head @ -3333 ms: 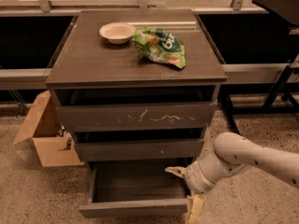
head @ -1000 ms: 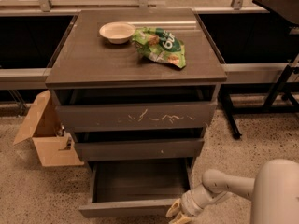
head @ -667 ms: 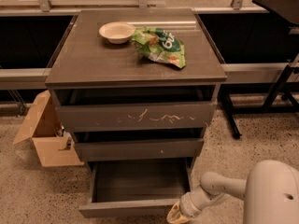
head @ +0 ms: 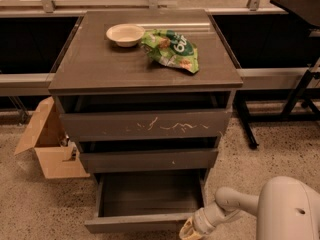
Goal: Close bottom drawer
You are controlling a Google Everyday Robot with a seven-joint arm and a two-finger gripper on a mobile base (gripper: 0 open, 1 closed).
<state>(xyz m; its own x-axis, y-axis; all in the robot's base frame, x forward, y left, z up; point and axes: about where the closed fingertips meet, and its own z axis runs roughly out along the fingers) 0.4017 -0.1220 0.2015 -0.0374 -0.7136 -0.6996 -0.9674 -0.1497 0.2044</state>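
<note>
The bottom drawer [head: 135, 223] of the dark grey-brown cabinet stands pulled far out, its plain slim front near the lower edge of the camera view and its shallow dark box empty. My gripper [head: 189, 231] is at the right end of that drawer front, low in the view, on the end of my pale arm [head: 227, 207] that reaches in from the lower right. The gripper looks close to or touching the front; contact is unclear.
Above it are the middle drawer front [head: 149, 160] and the scratched top drawer front [head: 145, 125]. A bowl [head: 125, 34] and a green snack bag [head: 171, 48] lie on the cabinet top. An open cardboard box [head: 47, 144] stands on the floor at the left. A black table leg [head: 290, 101] is at the right.
Over the last seconds my arm has swung down and my gripper has moved from beside the drawer's right side to the right end of its front. The drawer stays pulled out.
</note>
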